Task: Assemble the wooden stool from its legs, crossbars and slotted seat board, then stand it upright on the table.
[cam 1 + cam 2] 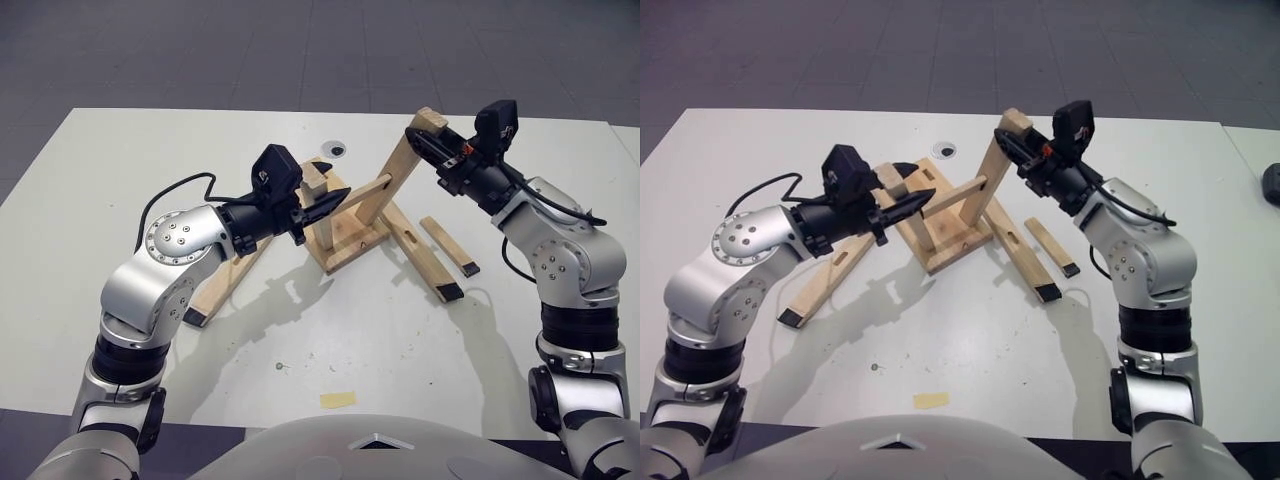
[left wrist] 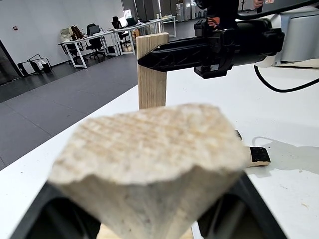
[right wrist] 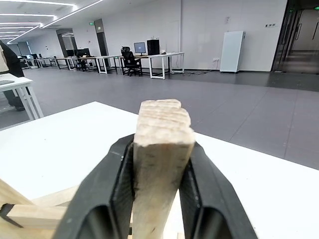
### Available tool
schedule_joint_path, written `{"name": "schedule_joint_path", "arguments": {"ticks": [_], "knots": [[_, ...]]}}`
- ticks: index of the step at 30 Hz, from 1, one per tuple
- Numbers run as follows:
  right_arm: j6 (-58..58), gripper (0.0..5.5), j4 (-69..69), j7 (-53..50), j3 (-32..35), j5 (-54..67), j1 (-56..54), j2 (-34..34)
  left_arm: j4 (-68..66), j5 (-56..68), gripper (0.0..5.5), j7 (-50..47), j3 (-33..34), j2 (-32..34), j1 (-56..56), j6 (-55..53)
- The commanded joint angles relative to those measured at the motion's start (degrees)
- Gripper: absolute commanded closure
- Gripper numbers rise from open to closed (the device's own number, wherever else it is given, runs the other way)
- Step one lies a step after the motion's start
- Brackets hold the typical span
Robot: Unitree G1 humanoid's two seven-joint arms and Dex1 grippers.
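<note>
my right gripper (image 1: 428,148) has its jaws pinched on the top of the upright leg (image 1: 395,175), toward the table's (image 1: 110,150) far edge. in the wrist view both fingers (image 3: 114,179) lie flat against the leg's sides and its cut end sticks out past them. the leg leans, and its lower end meets the seat board (image 1: 350,245), which lies flat near mid-table. i can't make out how the two join. a crossbar (image 1: 362,192) runs from the leg toward my left gripper (image 1: 322,204). i cannot tell whether either end is seated, since the left fingers cover one and the leg hides the other. the left jaws are clamped on a wood end (image 2: 149,154) that is blurred in the wrist view. i take it for the top of the left upright leg (image 1: 225,285), whose lower end stands on the seat board. a separate leg with a black foot lies toward the table's left side. another leg (image 1: 425,258) lies flat just right of the board with its black foot toward me and its upper end tucked in by the upright leg's base. a short bar (image 1: 450,245) lies just beside it on the right, not touching. a scrap of yellow tape (image 1: 337,400) sits near the table's near edge.
</note>
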State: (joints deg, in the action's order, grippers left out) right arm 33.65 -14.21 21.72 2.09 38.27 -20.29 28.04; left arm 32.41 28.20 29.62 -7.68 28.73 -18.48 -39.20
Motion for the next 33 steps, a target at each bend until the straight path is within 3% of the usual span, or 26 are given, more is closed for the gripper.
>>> {"name": "schedule_joint_path", "arguments": {"ticks": [1, 12, 13, 19, 20, 27, 33], "knots": [[10.17, 4.46, 0.07, -4.56, -15.69, -7.61, 17.69, -1.74, -3.2, -2.39, 3.47, 1.01, -1.53, 1.08, -2.06, -0.83], [7.01, 4.45, -9.69, -15.7, -3.94, -1.24, 6.54, -7.22, -5.97, -3.04, 3.47, 1.93, 0.16, 1.12, -4.34, 0.43], [6.08, 4.08, -10.44, -15.6, -3.73, -1.8, 5.42, -7.05, -6.14, -2.97, 3.47, 2.01, 0.23, 1.14, -4.48, 0.45], [1.52, 3.16, -12.89, -14.44, -0.95, -5.21, 0.8, -7.37, -6.76, -2.42, 3.46, 2.39, 0.81, 0.75, -5.3, 0.1], [0.78, 2.99, -13.12, -14.39, -0.43, -5.81, 0.25, -7.39, -6.73, -2.2, 3.1, 2.59, 0.83, 0.75, -5.38, 0.02], [-7.96, 1.86, -17.34, -18.68, 4.32, -13.12, -6.35, -8.55, -5.64, 4.49, 1.98, 1.72, 4.01, -3.43, -7.88, -3.77], [-7.64, 0.9, -21.84, -17.57, 0.11, -13.07, -8.39, -11.2, -4.13, 17.31, 0.99, 1.33, 8.77, -7.46, -12.52, -9.32]]}}
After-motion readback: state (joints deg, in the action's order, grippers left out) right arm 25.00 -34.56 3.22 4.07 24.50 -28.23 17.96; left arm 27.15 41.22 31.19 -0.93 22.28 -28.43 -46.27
